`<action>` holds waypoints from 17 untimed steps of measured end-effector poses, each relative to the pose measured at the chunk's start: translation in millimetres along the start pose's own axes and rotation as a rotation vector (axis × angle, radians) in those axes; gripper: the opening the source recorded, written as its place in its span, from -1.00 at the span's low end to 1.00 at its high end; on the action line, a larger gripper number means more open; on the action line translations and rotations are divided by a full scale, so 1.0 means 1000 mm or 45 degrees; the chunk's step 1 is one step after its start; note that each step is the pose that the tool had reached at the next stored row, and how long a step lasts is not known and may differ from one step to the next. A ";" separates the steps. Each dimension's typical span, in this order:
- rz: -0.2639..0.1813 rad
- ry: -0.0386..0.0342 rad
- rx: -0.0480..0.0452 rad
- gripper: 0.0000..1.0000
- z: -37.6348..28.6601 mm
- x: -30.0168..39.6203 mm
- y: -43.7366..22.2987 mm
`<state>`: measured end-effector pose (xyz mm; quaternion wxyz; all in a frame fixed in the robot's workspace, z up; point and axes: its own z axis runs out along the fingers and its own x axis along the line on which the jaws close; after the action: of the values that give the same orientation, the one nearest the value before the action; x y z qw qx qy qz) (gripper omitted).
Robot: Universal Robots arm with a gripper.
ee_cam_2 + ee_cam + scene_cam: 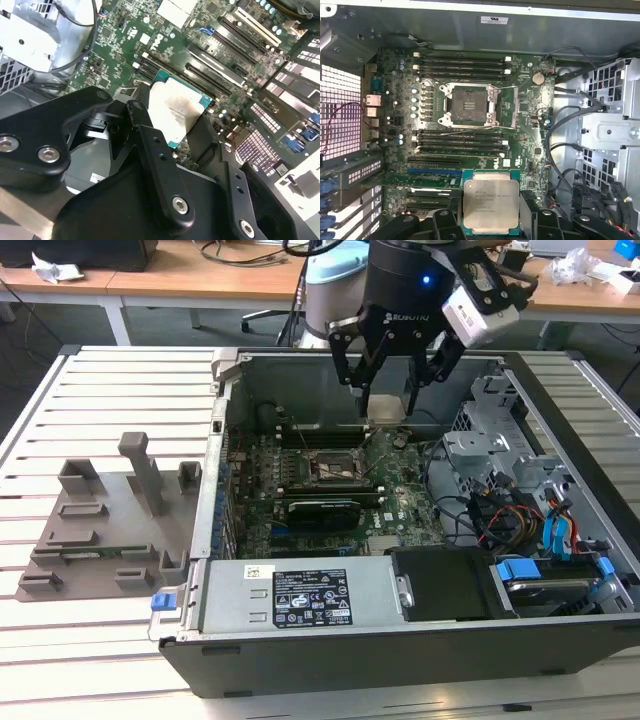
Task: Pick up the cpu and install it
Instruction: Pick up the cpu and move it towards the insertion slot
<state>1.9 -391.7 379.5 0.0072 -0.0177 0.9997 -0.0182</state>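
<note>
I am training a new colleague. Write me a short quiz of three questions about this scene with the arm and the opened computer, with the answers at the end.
1. True or false: the hand is holding the cpu above the board.
2. The socket is: A) empty, B) filled with a chip, C) covered by a cooler.
3. Fill in: the grey tray lies outside the computer case, toward the exterior view's ____.

Key: 1 true; 2 A; 3 left.
</note>
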 end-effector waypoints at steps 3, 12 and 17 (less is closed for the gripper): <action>0.000 0.0010 0.000 0.09 0.0006 -0.0106 0.0006; 0.000 0.0048 0.000 0.09 0.0112 -0.0219 0.0169; 0.000 0.0046 0.000 0.09 0.0189 -0.0116 0.0285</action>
<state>12.8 -363.5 359.7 0.0054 -0.0178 0.9997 -0.0182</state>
